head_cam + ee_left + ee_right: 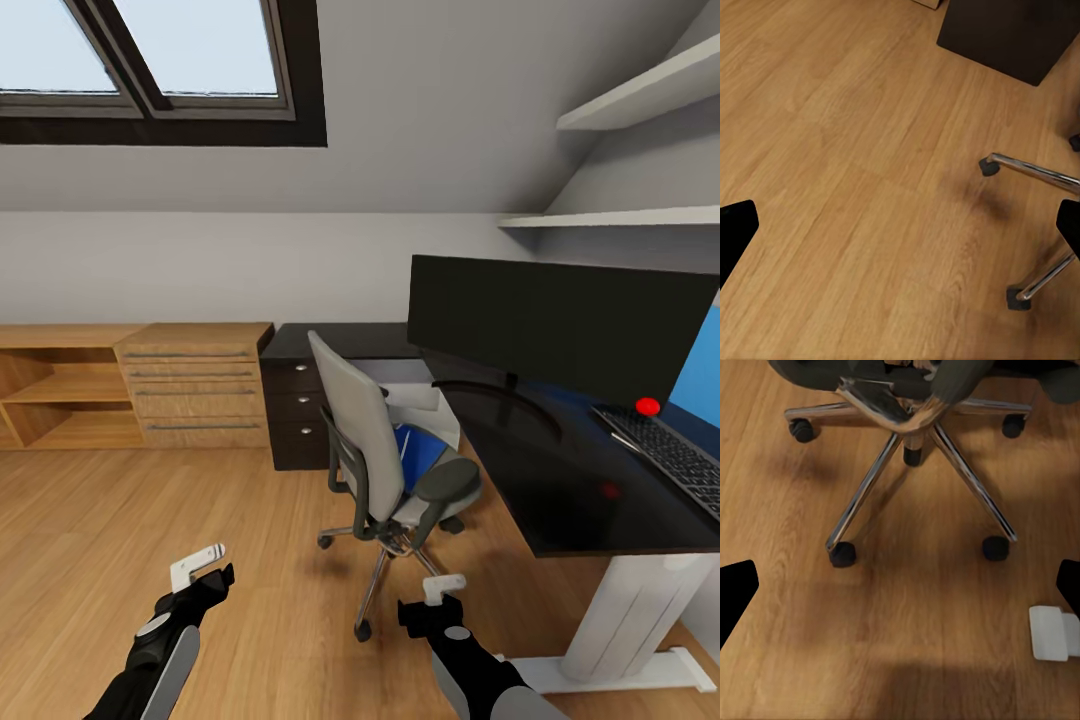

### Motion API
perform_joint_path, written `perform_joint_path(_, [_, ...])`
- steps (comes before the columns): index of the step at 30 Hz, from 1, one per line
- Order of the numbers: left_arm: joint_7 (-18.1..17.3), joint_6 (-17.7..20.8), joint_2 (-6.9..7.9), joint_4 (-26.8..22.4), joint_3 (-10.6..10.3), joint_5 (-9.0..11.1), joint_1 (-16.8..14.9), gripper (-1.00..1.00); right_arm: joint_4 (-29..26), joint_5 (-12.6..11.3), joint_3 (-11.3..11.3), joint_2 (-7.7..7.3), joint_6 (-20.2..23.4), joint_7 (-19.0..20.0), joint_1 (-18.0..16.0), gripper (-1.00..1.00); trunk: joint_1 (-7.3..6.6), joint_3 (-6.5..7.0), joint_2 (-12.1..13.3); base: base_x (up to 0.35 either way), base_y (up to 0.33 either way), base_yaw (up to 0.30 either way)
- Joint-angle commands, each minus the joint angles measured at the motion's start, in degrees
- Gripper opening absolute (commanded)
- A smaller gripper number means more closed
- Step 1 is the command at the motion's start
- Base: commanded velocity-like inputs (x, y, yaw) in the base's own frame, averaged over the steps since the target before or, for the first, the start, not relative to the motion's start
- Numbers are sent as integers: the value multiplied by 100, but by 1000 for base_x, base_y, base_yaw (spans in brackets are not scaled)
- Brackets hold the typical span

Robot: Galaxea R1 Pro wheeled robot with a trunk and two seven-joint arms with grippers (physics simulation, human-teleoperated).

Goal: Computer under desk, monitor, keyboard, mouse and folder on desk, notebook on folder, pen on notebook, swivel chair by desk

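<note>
the blue folder [418, 452] lies on the swivel chair [375, 450] seat, just beside the counter [560, 490]. it looks thin, light and bendy, so pinch a free edge. left pincer [205, 570] and right pincer [440, 592] hang wide apart and empty over the floor

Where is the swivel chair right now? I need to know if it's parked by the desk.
In the head view the swivel chair stands mid-floor, right beside the desk's left end, in front of the dark drawer unit.
</note>
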Motion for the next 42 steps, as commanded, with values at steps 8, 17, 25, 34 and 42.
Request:
perform_joint_path(8, [52,7,-18,7,-9,53,-3,100,14,57,-16,3,-21,-27,-5,100,176,-150,-325,0,0,0])
perform_joint_path(17, [54,6,-13,53,-9,52,-2,100,16,67,-17,3,-139,-50,-5,100,373,-312,-686,0,0,0])
perform_joint_path(25, [54,6,-19,80,-9,51,-2,100,28,66,-17,3,-165,-100,-5,100,549,-455,-1007,0,0,0])
perform_joint_path(34, [48,0,-21,109,-9,48,2,100,20,63,-10,3,-183,-93,-5,100,747,-617,-1368,0,0,0])
perform_joint_path(42, [46,-2,-21,113,-9,44,0,100,-3,63,-16,3,-209,-104,-5,100,922,-760,-1689,0,0,0])
